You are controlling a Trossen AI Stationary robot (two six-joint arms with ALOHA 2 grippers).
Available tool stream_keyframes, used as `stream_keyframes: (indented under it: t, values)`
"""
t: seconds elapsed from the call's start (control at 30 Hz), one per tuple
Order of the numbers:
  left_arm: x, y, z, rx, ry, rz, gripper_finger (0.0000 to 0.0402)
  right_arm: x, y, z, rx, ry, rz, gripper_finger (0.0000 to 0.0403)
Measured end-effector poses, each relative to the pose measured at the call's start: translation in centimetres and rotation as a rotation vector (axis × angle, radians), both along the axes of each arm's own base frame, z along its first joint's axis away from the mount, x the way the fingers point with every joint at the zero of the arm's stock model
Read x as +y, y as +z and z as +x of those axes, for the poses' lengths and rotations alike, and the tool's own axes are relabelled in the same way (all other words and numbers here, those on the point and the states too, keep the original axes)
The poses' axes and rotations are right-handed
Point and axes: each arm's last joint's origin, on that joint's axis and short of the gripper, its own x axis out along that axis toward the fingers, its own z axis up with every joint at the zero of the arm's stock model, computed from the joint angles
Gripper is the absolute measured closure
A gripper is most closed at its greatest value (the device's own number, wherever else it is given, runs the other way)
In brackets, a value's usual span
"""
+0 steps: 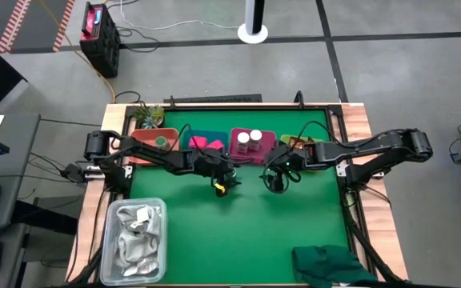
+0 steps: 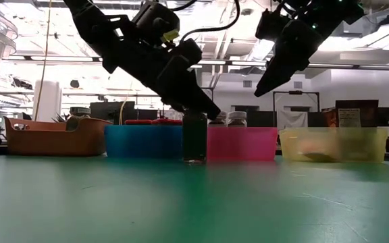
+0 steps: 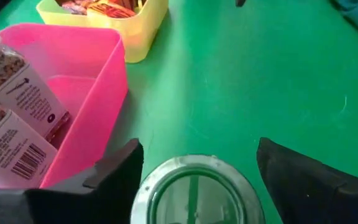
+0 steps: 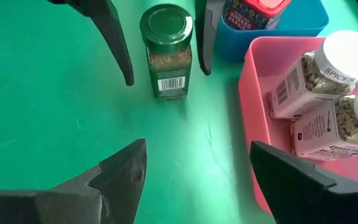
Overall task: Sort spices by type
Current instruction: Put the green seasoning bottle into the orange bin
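Nearly sorted: white-capped jars point(image 1: 249, 142) in pink bin point(image 1: 267, 158), packets point(image 3: 98, 6) in yellow bin point(image 3: 143, 28). One green jar point(image 4: 167, 53) upright on surface point(image 1: 238, 232), between left claw point(image 4: 160, 46) spread fingers, unpinched. Right claw point(image 4: 194, 171) spread, empty, nearby.

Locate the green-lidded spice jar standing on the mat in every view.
High view: green-lidded spice jar, mid-table, under the left arm's tip.
Low view: jar, upright before the blue and pink bins.
Left wrist view: its lid from above.
Right wrist view: jar, upright.
Shared landmark: pink bin.
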Motion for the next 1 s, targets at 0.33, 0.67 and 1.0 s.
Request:
stream_keyframes:
  t: [0.33, 0.67, 1.0]
  values:
    - [0.0, 0.4, -0.2, 0.000, 0.003, -0.001, 0.0221, 0.0, 0.0, 0.0, -0.002, 0.002, -0.002, 0.0090]
    - [-0.1, 5.0, -2.4, 0.029, 0.008, 0.021, 0.0221, 0.0, 0.0, 0.0, 0.001, -0.001, 0.001, 0.0090]
    - [0.1, 11.3, -9.4, 0.077, 0.248, 0.127, 0.0220, 0.1, 0.0, 0.0, 0.003, 0.004, 0.000, 0.0090]
